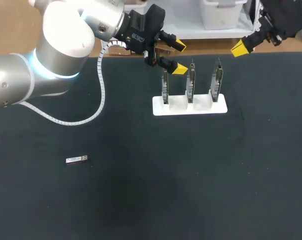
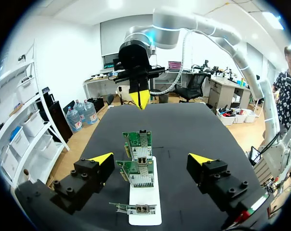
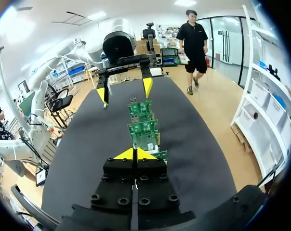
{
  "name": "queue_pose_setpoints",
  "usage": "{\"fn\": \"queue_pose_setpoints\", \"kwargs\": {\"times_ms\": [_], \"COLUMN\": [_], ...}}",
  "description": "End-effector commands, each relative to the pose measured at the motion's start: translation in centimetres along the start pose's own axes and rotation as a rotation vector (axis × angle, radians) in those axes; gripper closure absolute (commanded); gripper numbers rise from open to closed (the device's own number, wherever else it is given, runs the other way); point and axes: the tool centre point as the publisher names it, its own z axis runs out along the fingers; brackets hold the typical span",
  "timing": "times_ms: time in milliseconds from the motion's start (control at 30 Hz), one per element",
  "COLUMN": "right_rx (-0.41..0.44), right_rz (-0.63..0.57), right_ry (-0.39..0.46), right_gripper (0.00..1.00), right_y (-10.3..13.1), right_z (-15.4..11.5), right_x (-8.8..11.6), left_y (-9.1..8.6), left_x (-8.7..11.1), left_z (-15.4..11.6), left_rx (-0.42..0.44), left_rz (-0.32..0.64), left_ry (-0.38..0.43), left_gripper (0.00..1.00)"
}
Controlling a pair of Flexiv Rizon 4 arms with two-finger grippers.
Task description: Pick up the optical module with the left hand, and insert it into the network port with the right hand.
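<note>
The optical module (image 1: 76, 160), a small silver bar, lies flat on the black table at the near left, far from both arms. Three green network cards stand upright in a white stand (image 1: 201, 107) at the back middle. My left gripper (image 1: 179, 57) hangs open just behind the leftmost card (image 1: 165, 86), holding nothing. In the left wrist view my left gripper (image 2: 151, 159) spreads wide over the cards (image 2: 136, 173) and the stand (image 2: 145, 195). My right gripper (image 1: 239, 48) is shut and empty at the back right. In the right wrist view my right gripper (image 3: 134, 154) points along the row of cards (image 3: 144, 130).
The black mat (image 1: 156, 190) covers the whole table. A coiled white cable (image 1: 100, 95) hangs from my left arm over the back left. The stand with its cards is the only raised thing on the table.
</note>
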Motion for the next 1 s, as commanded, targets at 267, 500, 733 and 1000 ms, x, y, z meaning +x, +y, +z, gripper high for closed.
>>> {"fn": "queue_pose_setpoints", "kwargs": {"times_ms": [267,500,733,1000], "right_rx": [0.01,0.01,0.01,0.01], "right_rz": [-0.011,-0.011,-0.011,-0.011], "right_ry": [0.011,0.011,0.011,0.011], "right_gripper": [0.0,0.0,0.0,0.0], "right_y": [0.0,0.0,0.0,0.0], "right_z": [-0.1,-0.1,-0.1,-0.1], "right_x": [-0.1,-0.1,-0.1,-0.1], "left_y": [0.2,0.2,0.2,0.3], "left_x": [0.0,0.0,0.0,-1.1], "left_z": [0.0,0.0,0.0,-1.4], "left_rx": [0.003,0.003,0.003,-0.029], "left_rz": [0.0,0.0,0.0,0.044], "left_ry": [0.002,0.002,0.002,0.016], "left_gripper": [0.0,0.0,0.0,0.0]}}
